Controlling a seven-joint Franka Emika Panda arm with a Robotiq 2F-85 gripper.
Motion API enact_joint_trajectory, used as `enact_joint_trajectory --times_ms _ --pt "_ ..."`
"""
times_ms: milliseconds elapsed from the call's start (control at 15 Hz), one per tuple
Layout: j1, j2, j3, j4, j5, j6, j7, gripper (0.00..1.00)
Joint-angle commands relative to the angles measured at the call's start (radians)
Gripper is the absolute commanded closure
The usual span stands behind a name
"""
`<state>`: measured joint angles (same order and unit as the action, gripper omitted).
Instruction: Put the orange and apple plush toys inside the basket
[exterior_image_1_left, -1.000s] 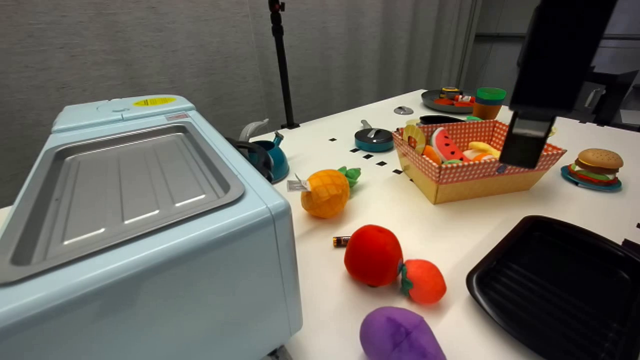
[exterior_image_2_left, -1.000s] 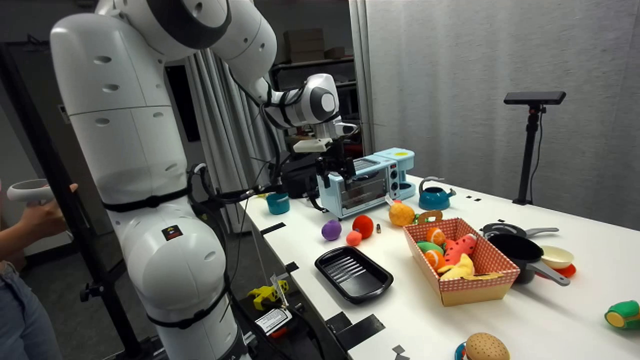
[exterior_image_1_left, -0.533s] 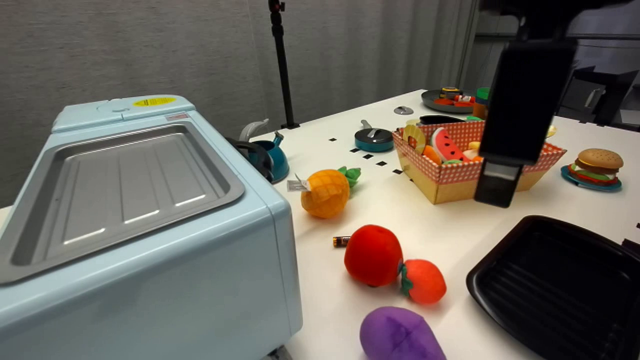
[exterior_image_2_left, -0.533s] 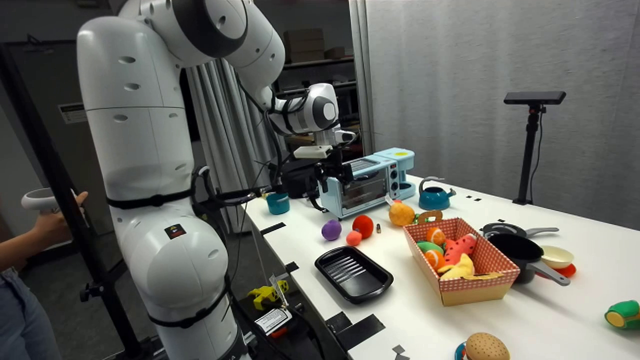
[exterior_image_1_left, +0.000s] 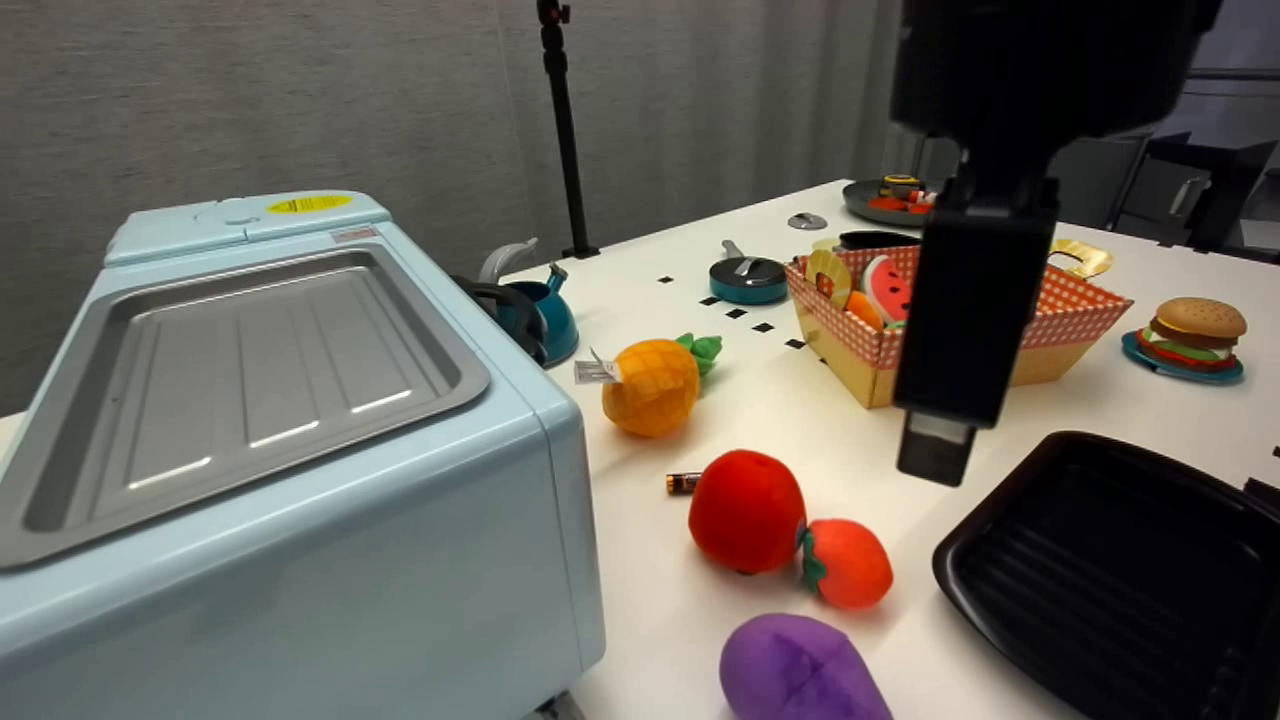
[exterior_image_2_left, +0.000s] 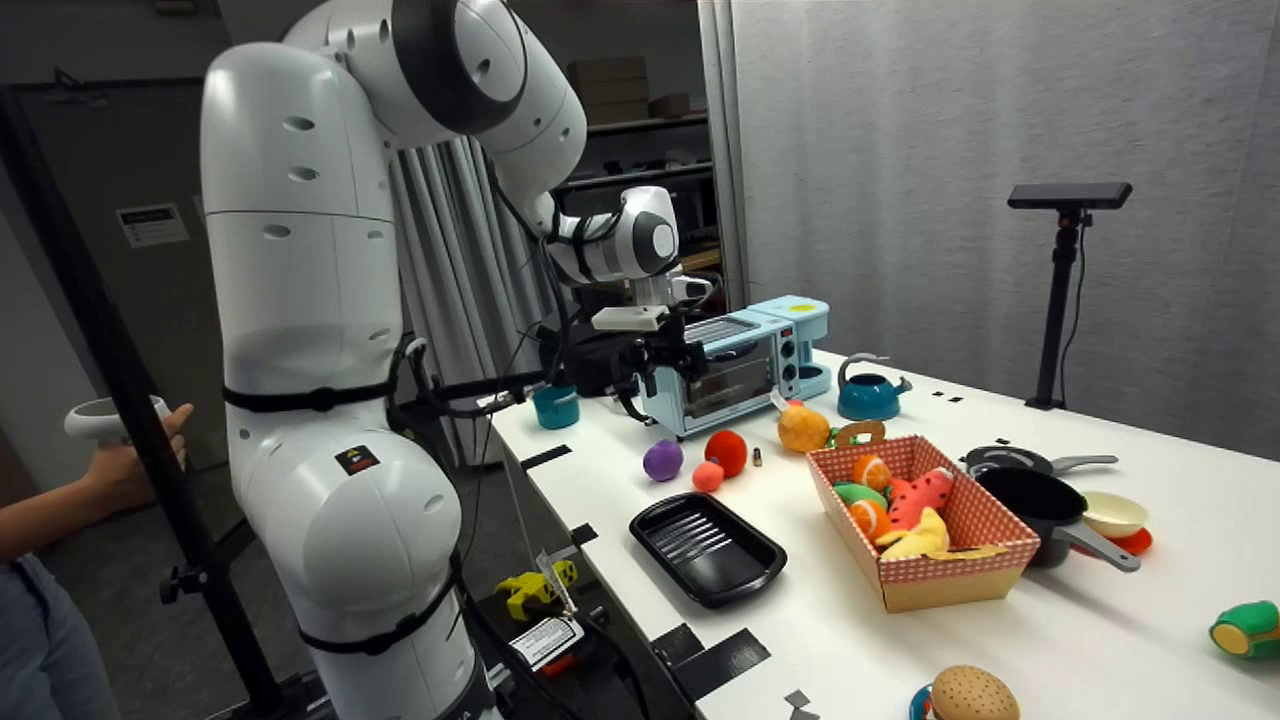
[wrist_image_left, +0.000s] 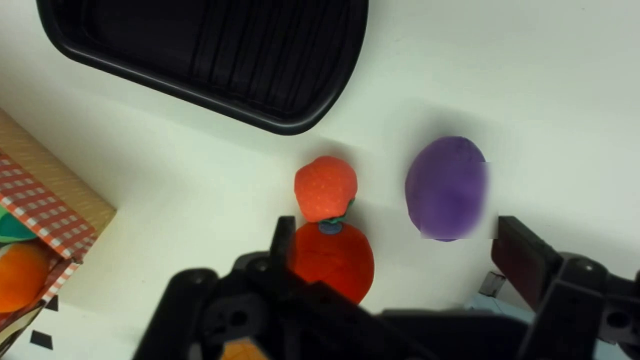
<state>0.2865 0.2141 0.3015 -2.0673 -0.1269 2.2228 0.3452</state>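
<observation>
The apple plush, round and red, lies on the white table in both exterior views (exterior_image_1_left: 747, 512) (exterior_image_2_left: 726, 453) and in the wrist view (wrist_image_left: 335, 260), partly behind a finger there. The basket, with red checkered lining, stands farther along the table in both exterior views (exterior_image_1_left: 960, 378) (exterior_image_2_left: 945, 594); its corner shows in the wrist view (wrist_image_left: 47, 212). Two orange plush toys lie inside it, one near the front (exterior_image_2_left: 870, 518) and one farther back (exterior_image_2_left: 871, 472). My gripper (wrist_image_left: 396, 225) is open and empty above the table, by the apple plush; it also shows in an exterior view (exterior_image_2_left: 668, 365).
A strawberry plush (exterior_image_1_left: 848, 562) touches the apple plush. A purple plush (exterior_image_1_left: 800, 665) and a black pan (exterior_image_1_left: 1110, 580) are close by. A pineapple plush (exterior_image_1_left: 652, 388) and a battery (exterior_image_1_left: 683, 483) lie behind. A light blue toaster oven (exterior_image_1_left: 400, 560) stands beside them.
My gripper has moved down and, in an exterior view, to the left, away from the basket towards the red apple plush. The toys and the basket have not moved.
</observation>
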Motion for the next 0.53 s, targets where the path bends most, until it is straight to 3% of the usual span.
enact_joint_trajectory --times_ms 0,467 --pt "0.034 0.055 -0.038 0.038 -0.036 0.023 0.02 0.0" --pt "0.05 0.118 -0.072 0.055 -0.048 0.045 0.016 0.0"
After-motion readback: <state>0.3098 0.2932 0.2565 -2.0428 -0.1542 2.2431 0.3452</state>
